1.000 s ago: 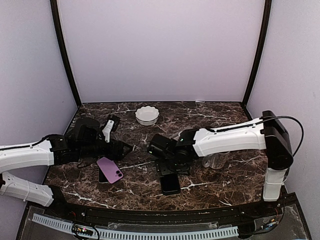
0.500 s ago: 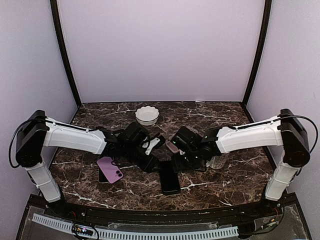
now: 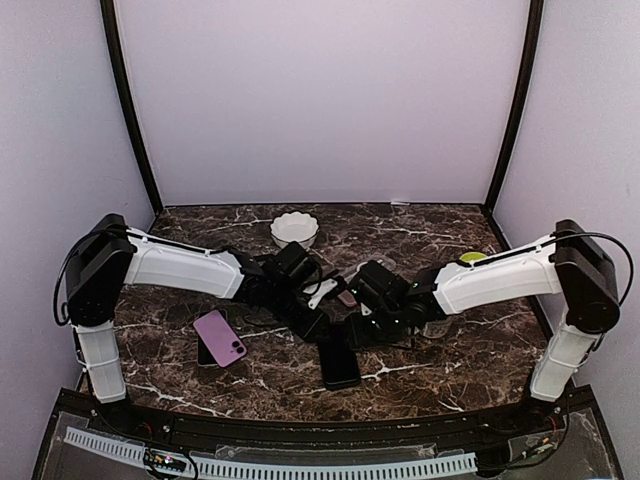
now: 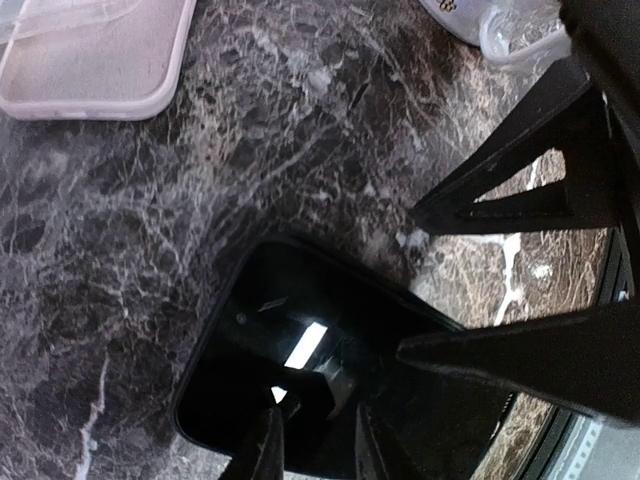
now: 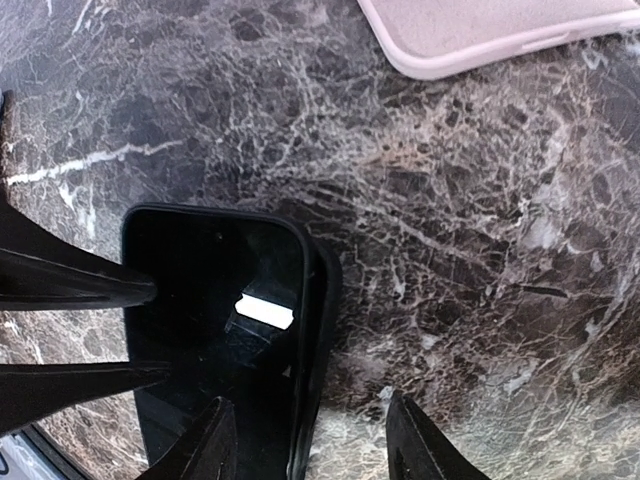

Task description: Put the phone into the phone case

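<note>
Working both arms in over the phone [image 3: 340,368], I have it lying flat, glass up, close to the near edge of the table [image 3: 450,365] and about midway along it. The left gripper [image 4: 318,452] is narrowed to a slim gap with its tips over one end of the screen, and I see nothing pinched between them. The right gripper [image 5: 318,442] stands about half open, one finger above the glass and the other over bare marble just past the phone's long edge, also holding nothing. The phone case [image 4: 90,55], pale pink and seemingly hollow side up, lies farther back toward the middle of the table, apart from the phone and just beyond both wrists. My main worry is purchase: with the phone flat on hard stone, a closing finger is likely to skate over the slick glass or shove it toward the near edge instead of lifting it. The two sets of fingers are very near each other, so a tilt on one side could jam into the other. Lifted by one edge alone, the phone may pivot and slap down. A careless wrist sweep could knock the case askew, and the purple phone-shaped thing [image 3: 220,338] toward the left edge is an easy wrong target.
</note>
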Motion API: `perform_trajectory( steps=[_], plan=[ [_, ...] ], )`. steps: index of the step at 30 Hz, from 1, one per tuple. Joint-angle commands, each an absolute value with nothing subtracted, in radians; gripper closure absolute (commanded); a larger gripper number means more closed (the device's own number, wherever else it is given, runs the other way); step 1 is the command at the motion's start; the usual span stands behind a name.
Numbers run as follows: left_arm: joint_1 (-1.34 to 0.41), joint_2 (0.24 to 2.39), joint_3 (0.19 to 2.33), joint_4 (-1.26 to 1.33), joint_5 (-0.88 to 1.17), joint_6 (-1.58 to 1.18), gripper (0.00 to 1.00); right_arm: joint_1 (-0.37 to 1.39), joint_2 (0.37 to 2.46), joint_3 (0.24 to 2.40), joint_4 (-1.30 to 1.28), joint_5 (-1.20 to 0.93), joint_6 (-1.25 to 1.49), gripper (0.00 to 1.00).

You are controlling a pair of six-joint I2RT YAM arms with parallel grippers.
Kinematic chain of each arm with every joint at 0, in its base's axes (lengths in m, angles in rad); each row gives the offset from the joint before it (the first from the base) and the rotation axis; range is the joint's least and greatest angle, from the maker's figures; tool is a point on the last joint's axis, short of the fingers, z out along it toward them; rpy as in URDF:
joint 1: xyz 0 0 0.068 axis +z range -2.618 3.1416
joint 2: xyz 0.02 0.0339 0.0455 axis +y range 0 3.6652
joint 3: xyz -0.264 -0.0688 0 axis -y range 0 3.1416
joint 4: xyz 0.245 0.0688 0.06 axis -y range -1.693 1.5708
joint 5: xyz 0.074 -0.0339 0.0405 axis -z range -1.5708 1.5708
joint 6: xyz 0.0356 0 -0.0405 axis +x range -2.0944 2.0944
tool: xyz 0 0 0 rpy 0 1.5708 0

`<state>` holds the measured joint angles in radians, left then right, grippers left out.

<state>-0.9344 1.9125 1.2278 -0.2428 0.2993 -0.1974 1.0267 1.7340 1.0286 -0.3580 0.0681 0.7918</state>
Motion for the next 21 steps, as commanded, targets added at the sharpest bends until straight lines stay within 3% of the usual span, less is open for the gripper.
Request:
perform_trajectory(
  steps=[1, 10, 21],
  plan=[
    [-0.94, 1.863, 1.216, -0.331, 0.322, -0.182, 0.75, 1.019, 1.742, 0.996, -0.304, 0.055, 0.802, 0.48],
    [-0.938, 1.78, 1.16, -0.331, 0.311, -0.154, 0.71, 1.019, 1.748, 0.984, -0.296, 0.044, 0.794, 0.5],
    [-0.937, 1.94, 1.226, -0.369, 0.35, -0.117, 0.7, 1.019, 1.771, 0.975, -0.254, 0.005, 0.778, 0.48]
  ],
)
